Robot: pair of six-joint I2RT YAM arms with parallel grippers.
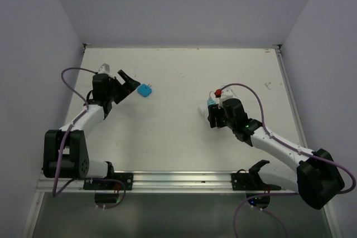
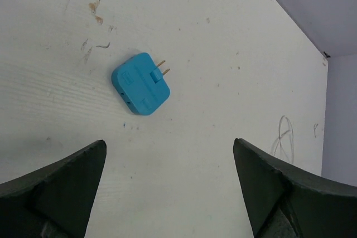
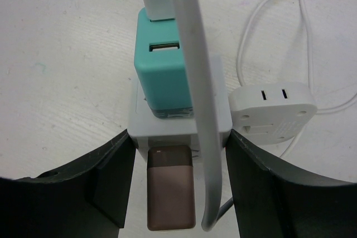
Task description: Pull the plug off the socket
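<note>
The socket (image 3: 178, 116), a pale grey-white cube, sits between my right gripper's (image 3: 179, 137) fingers, which press on its two sides. A teal charger (image 3: 163, 76) with a white cable (image 3: 192, 54) is plugged into its top face. A brown plug (image 3: 171, 188) sticks out of its near face, between the fingers. In the top view the right gripper (image 1: 214, 116) is at centre right, with the teal charger (image 1: 210, 103) just beyond it. My left gripper (image 2: 169, 143) is open and empty. It hovers short of a blue plug adapter (image 2: 141, 84) lying loose on the table, also in the top view (image 1: 145, 90).
A smaller white adapter block (image 3: 273, 107) with two dark slots lies right of the socket, touching my right finger's tip. Thin white cable (image 3: 304, 4) loops behind it. A red piece (image 1: 217, 92) sits beyond the right gripper. White walls close the table on three sides.
</note>
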